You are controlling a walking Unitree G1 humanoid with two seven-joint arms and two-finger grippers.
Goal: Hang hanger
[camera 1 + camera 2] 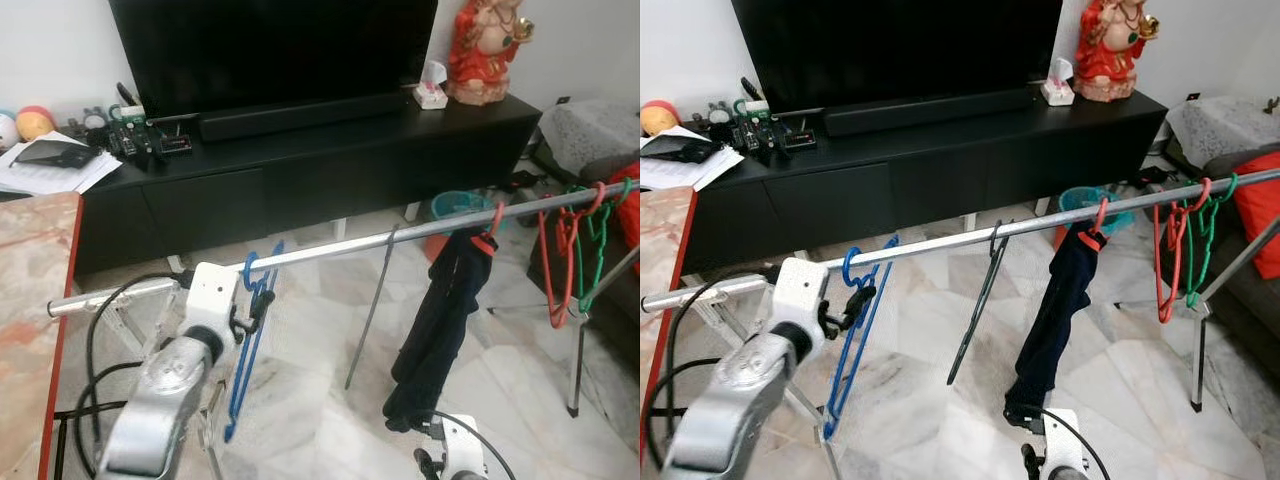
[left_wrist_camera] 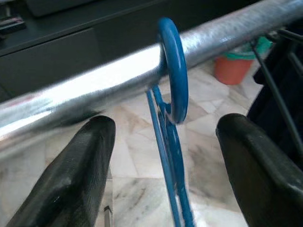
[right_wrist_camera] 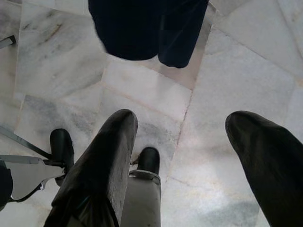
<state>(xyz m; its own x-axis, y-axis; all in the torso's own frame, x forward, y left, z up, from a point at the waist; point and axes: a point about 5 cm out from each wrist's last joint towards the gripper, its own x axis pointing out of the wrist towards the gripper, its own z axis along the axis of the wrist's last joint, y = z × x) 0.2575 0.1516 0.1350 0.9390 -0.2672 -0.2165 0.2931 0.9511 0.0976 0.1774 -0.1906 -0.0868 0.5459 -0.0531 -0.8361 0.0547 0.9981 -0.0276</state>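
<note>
Where the blue hanger [image 2: 171,142] hooks over the silver rail [image 1: 330,250], we see our left gripper [image 2: 163,165] spread open around it.

Both fingers [image 2: 71,175] stand apart from the hanger, just below the rail, gripping nothing. Farther along the rail hang a black hanger [image 1: 980,295], a dark garment [image 1: 440,310] and red and green hangers [image 1: 575,250]. Our right gripper [image 3: 182,156] hangs open below the rail, over marble floor [image 3: 236,61].

Left arm up, right arm down

The left gripper [image 2: 161,170] is lifted up in front of the robot, and its two black fingers [image 2: 71,175] are spread wide apart. The right gripper [image 3: 189,165] hangs low and points at the floor, fingers apart too.
</note>
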